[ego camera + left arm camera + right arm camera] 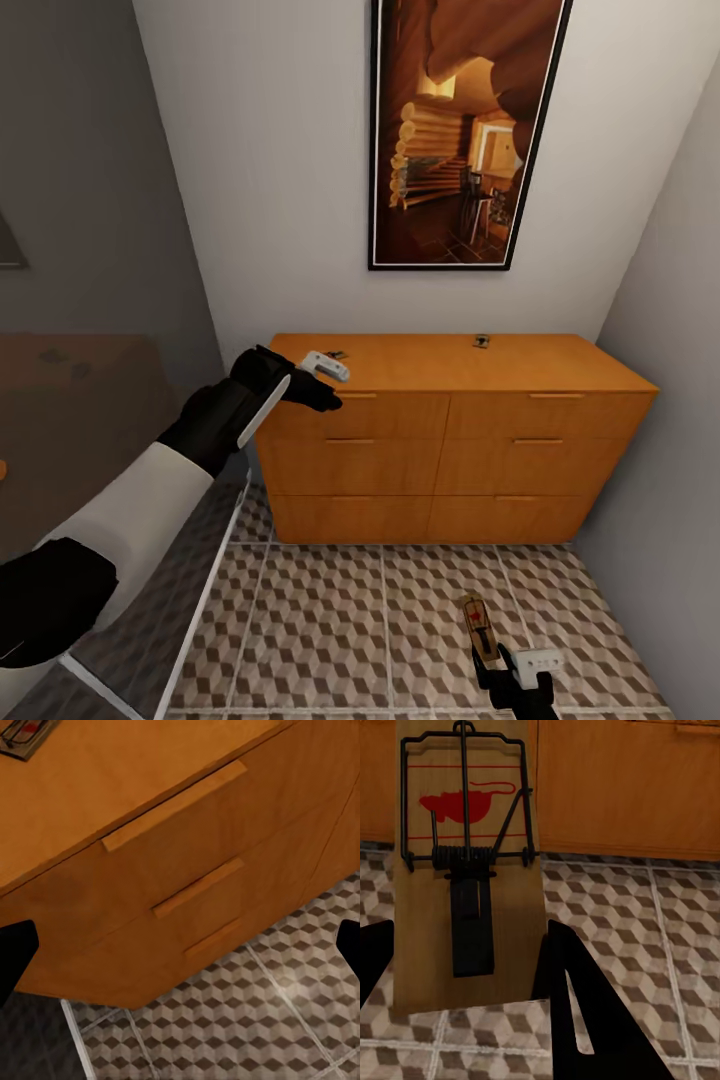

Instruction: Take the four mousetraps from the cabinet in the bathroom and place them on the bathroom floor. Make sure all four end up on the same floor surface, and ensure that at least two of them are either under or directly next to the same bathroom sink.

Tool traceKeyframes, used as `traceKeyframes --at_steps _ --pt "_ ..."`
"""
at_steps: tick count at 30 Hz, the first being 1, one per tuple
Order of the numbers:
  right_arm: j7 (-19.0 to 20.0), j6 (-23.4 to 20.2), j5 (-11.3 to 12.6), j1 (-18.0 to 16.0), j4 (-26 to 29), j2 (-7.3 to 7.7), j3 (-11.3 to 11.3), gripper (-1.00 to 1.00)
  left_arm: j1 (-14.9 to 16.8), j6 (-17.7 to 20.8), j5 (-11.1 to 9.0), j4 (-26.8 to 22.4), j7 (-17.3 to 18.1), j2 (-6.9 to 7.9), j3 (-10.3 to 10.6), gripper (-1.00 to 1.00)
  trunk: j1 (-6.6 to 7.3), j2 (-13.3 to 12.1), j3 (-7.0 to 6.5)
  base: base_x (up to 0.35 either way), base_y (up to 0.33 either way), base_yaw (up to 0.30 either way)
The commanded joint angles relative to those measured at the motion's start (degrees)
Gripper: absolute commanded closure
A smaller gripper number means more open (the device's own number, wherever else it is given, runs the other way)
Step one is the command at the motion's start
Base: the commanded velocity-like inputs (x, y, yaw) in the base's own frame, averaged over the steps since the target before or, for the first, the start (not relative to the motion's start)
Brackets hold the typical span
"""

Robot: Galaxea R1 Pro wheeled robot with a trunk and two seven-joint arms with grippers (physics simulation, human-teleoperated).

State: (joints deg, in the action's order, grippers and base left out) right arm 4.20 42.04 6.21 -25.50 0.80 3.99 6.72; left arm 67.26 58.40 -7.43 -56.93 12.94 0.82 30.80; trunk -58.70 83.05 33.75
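Placing step, by judgement: right gripper [505, 655], lower right of frame, pinches a mousetrap [469, 862] high over the bathroom floor [380, 630]; left gripper [325, 368], fingers spread, hangs at the cabinet [450, 440] top's left edge, near two more mousetraps [481, 341]; next: release, then reach.

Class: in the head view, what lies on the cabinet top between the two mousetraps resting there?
Nothing. The head view shows bare orange-brown wood on the cabinet top between the mousetrap near the left gripper and the mousetrap further right.
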Motion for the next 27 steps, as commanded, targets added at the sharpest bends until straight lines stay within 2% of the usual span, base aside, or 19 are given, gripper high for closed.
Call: traceKeyframes --at_steps 1,5,11,12,13,14,16,17,27 --pt "0.41 -0.06 0.65 0.29 -0.06 0.0 0.31 1.0 0.07 0.23 -0.55 -0.05 -0.32 0.06 0.28 -1.0 -0.03 0.03 0.06 0.329 0.0 0.0" --pt "0.48 -4.44 0.65 2.71 -0.09 -0.03 0.31 1.0 0.07 0.23 -0.53 -0.1 -0.31 0.06 0.4 -1.0 -0.03 0.03 0.06 0.325 0.0 0.0" --pt "0.67 -8.58 0.65 5.1 -0.09 -0.11 0.31 1.0 0.07 0.23 -0.49 -0.47 -0.33 0.06 0.32 -1.0 -0.03 0.03 0.06 0.23 0.0 0.0" --pt "0.69 -10.43 0.65 5.26 -0.09 -0.18 0.31 1.0 0.07 0.23 -0.49 -0.53 -0.33 0.06 0.32 -1.0 -0.03 0.03 0.06 0.075 0.0 0.0" --pt "0.7 -15.01 0.67 5.4 -0.09 -0.31 0.31 1.0 0.07 0.23 -0.48 -0.58 -0.32 0.06 0.32 -1.0 -0.03 0.03 0.06 0.038 0.0 0.0" --pt "0.72 -16.86 0.68 5.43 -0.07 -0.36 0.31 1.0 0.07 0.23 -0.48 -0.59 -0.33 0.06 0.31 -1.0 -0.03 0.03 0.06 0.031 0.0 0.0" --pt "0.95 -23.37 0.71 5.5 0.01 -0.48 0.31 1.0 0.07 0.23 -0.48 -0.64 -0.31 0.06 0.31 -1.0 -0.03 0.03 0.06 0.016 0.0 0.0" --pt "0.98 -25.18 0.72 5.52 0.04 -0.51 0.31 1.0 0.07 0.23 -0.48 -0.67 -0.32 0.06 0.31 -1.0 -0.03 0.03 0.06 0.008 0.0 0.0" --pt "0.61 -29.63 0.72 5.55 0.24 -0.66 0.31 1.0 0.07 0.23 -0.48 -0.72 -0.32 0.06 0.31 -1.0 -0.03 0.03 0.06 0.002 0.0 0.0"
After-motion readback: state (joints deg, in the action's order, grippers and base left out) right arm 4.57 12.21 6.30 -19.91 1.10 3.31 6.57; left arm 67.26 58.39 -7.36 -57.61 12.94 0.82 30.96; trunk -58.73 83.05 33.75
